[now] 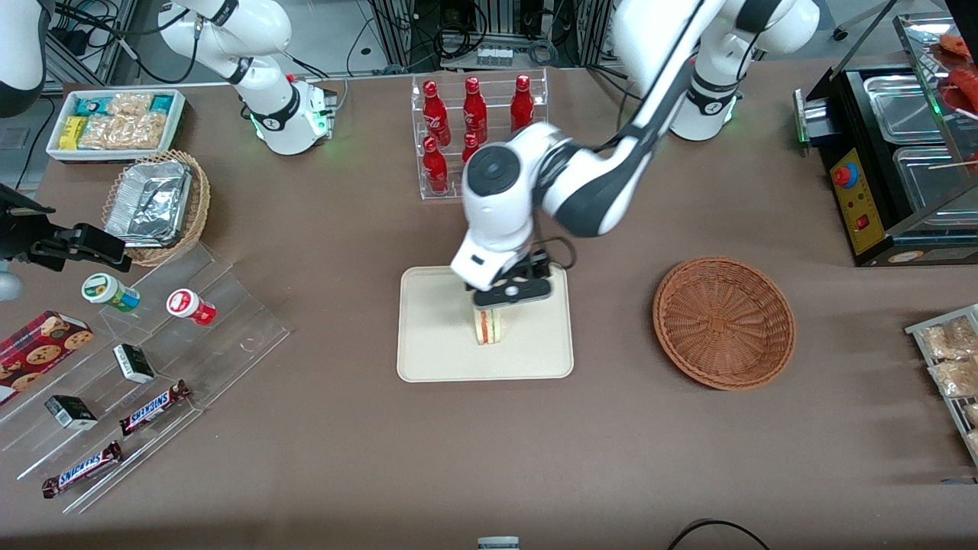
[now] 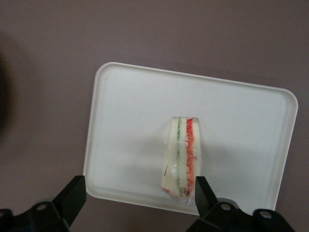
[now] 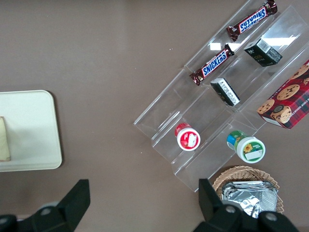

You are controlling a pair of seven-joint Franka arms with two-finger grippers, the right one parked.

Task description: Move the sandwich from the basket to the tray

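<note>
The sandwich point(image 1: 490, 326) stands on edge on the cream tray point(image 1: 435, 336), its red and green filling facing up. My left gripper point(image 1: 498, 304) is high above it, open. In the left wrist view the gripper point(image 2: 139, 189) has its jaws wide apart; the sandwich point(image 2: 182, 157) sits on the tray point(image 2: 125, 116), below and in view close to one finger point(image 2: 203, 191), and the other finger is well away from it. The reddish-brown basket point(image 1: 723, 321) lies empty beside the tray, toward the working arm's end. The parked arm's wrist view shows the tray's corner point(image 3: 34, 130) and a sliver of the sandwich point(image 3: 4, 139).
A clear rack of red bottles point(image 1: 477, 122) stands farther from the front camera than the tray. A clear stepped display point(image 1: 153, 367) with snack bars, cups and boxes and a tan foil-lined basket point(image 1: 157, 202) lie toward the parked arm's end. A black warmer with metal pans point(image 1: 894, 168) stands at the working arm's end.
</note>
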